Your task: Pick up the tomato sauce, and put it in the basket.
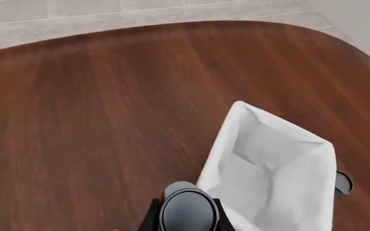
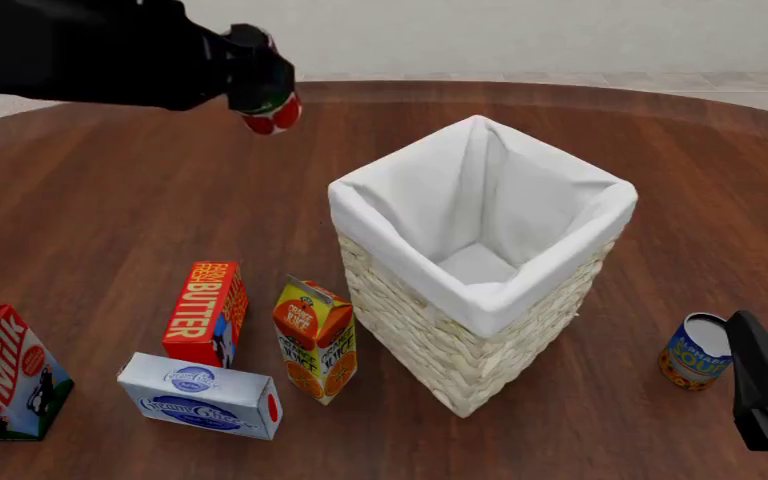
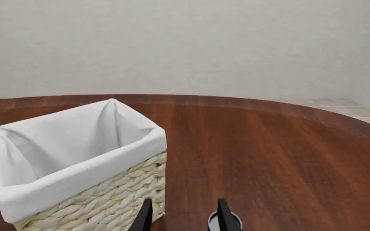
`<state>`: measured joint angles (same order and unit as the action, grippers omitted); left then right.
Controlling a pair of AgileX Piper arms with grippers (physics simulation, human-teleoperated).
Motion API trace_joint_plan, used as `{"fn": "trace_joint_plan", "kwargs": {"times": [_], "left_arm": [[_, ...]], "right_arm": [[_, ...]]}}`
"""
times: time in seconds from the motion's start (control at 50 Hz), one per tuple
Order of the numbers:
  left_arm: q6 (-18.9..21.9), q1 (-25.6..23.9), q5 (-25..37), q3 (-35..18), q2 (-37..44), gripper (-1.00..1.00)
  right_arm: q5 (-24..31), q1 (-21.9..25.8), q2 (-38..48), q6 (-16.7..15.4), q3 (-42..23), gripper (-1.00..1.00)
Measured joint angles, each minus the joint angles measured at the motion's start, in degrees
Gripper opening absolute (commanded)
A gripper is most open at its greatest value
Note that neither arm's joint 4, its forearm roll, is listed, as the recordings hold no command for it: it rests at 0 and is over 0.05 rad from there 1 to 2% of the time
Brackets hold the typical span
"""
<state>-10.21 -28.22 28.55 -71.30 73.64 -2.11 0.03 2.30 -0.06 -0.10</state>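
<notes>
The left gripper (image 2: 261, 85) is up in the air over the far left part of the table (image 2: 117, 200), clamped on the tomato sauce (image 2: 272, 108). In the front view the red can pokes out from the dark fingers, tilted, its lower end pointing down and a little toward the basket (image 2: 478, 260). From the left wrist camera I see only the can's silver top (image 1: 186, 211) between the fingers, with the white lining of the basket (image 1: 271, 163) just beside and below it.

What matters now is that the can is not yet above the opening. It hangs to the left of the basket and farther back, clear of the rim and higher than it. The basket's mouth lies to the right of the can and nearer the arms, so I'd judge the next move is a sideways carry over the nearest corner of the lining before any letting go. Dropped from here, the can would likely land on bare wood.

The right gripper (image 3: 183, 211) sits low at the near right, its fingers spread apart with nothing between them, close by the blue-and-orange can (image 2: 695, 352). It is farther from the basket and has no part in this; the left arm has the load
</notes>
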Motion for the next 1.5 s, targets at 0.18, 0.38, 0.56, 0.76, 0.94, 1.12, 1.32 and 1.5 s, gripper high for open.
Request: {"fn": "trace_joint_plan", "kwargs": {"times": [0.18, 0.38, 0.56, 0.76, 0.94, 1.12, 1.32, 1.5], "left_arm": [[0.52, -0.98, 0.90, -0.01, -1.10, -1.00], [-0.20, -2.60, 1.31, -0.13, -1.25, -1.00], [-0.42, -4.19, 1.36, -0.20, -1.36, -1.00], [-0.29, -5.81, 0.96, -0.11, -0.87, -1.00], [-0.18, -7.16, 0.50, -0.19, 0.10, -1.00], [-0.05, -8.19, 0.45, -0.93, 1.46, -1.00], [-0.12, -9.07, 0.02, -1.56, 3.06, -1.00], [0.02, -9.87, -0.49, -1.99, 4.40, -1.00]], "right_arm": [[0.00, 0.00, 0.00, 0.00, 0.00, 1.00], [0.00, 0.00, 0.00, 0.00, 0.00, 1.00], [0.00, 0.00, 0.00, 0.00, 0.00, 1.00], [0.00, 0.00, 0.00, 0.00, 0.00, 1.00], [0.00, 0.00, 0.00, 0.00, 0.00, 1.00], [0.00, 0.00, 0.00, 0.00, 0.00, 1.00], [0.00, 0.00, 0.00, 0.00, 0.00, 1.00], [0.00, 0.00, 0.00, 0.00, 0.00, 1.00]]}}
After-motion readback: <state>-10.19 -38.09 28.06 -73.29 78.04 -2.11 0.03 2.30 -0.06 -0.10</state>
